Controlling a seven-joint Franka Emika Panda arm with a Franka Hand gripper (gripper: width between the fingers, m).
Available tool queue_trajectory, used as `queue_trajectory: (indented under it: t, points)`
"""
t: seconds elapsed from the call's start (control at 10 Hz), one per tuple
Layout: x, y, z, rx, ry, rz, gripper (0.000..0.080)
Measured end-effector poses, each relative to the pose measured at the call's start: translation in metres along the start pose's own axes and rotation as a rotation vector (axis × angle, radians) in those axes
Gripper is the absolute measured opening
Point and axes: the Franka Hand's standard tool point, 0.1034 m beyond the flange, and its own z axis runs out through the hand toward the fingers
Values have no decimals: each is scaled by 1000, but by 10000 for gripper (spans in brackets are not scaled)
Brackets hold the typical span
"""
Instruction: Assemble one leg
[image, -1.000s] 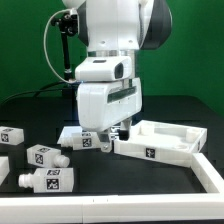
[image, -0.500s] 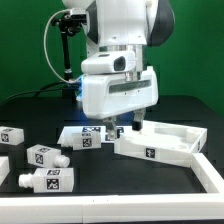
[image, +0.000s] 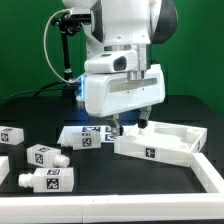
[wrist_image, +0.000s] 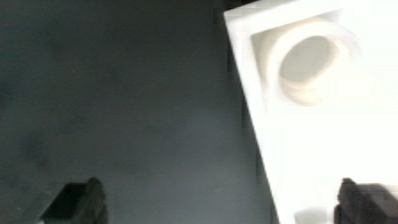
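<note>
Several legs lie on the black table at the exterior view's left, among them one farthest left, one nearer the middle, one in front, each a small white block with square tags. My gripper is open and empty, hovering over the left end of the large white tray-like piece, well to the right of the legs. In the wrist view the gripper shows two dark fingertips wide apart with nothing between them. One fingertip is over the white piece, which has a round hole.
The marker board lies flat just left of the tray-like piece, under the arm. A white rail runs along the table's front right. A dark post with cables stands behind on the left.
The arm has moved toward the exterior view's right, from over the marker board to over the tray-like piece's left end. The legs have not moved.
</note>
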Motion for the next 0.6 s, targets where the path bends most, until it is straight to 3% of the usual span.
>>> queue_trajectory:
  t: [0.1, 0.2, 0.3, 0.4, 0.6]
  points:
    - [-1, -1, 0, -3, 5, 22, 649]
    - [-4, -13, -3, -23, 45, 180, 649]
    - [-13, -34, -3, -14, 44, 314, 649]
    - [-19, -40, -2, 6, 12, 414, 649]
    - [-23, -26, -5, 0, 23, 433, 649]
